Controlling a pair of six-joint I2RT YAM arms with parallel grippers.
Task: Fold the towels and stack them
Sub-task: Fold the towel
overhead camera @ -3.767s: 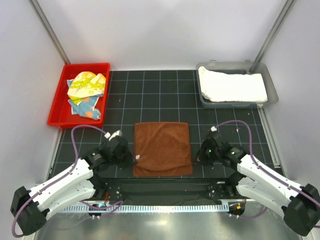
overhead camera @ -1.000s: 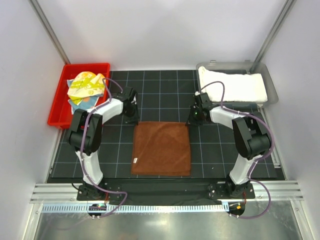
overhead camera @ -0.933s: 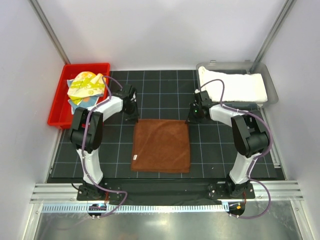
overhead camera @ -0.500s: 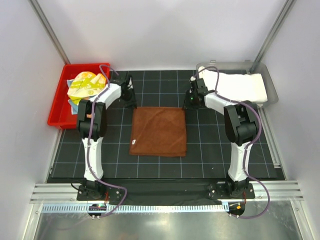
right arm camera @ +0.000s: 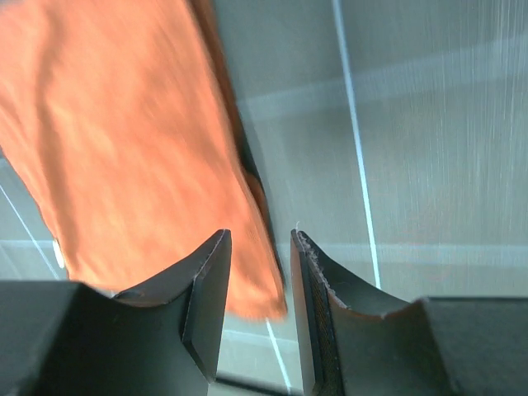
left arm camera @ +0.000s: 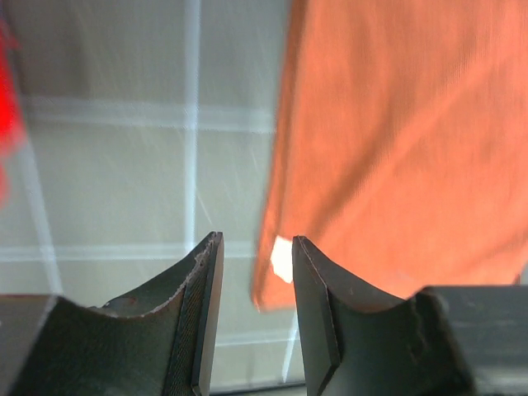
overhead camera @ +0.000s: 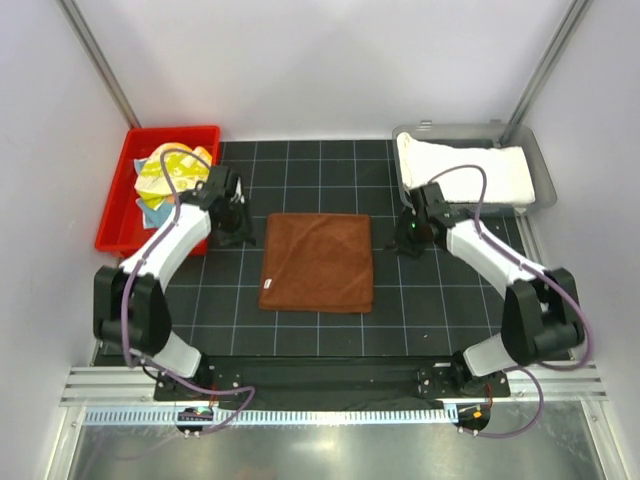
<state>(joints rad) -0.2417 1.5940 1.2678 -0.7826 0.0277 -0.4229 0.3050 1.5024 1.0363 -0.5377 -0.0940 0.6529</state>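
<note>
At the upper left, the yellow towel (overhead camera: 160, 172) and the light blue towel (overhead camera: 150, 205) wait in the red tray (overhead camera: 110, 215). The left gripper (overhead camera: 233, 228), clenched on a far corner of the rust-brown towel (overhead camera: 318, 262) a second ago, has released it and now stands empty just beside it. The right gripper (overhead camera: 410, 240) did the same. We judge that this towel, flat at the middle of the frame and slightly higher than before, is ready for its next fold, while the white towel (overhead camera: 465, 172) lies in the grey tray (overhead camera: 470, 209), upper right.
</note>
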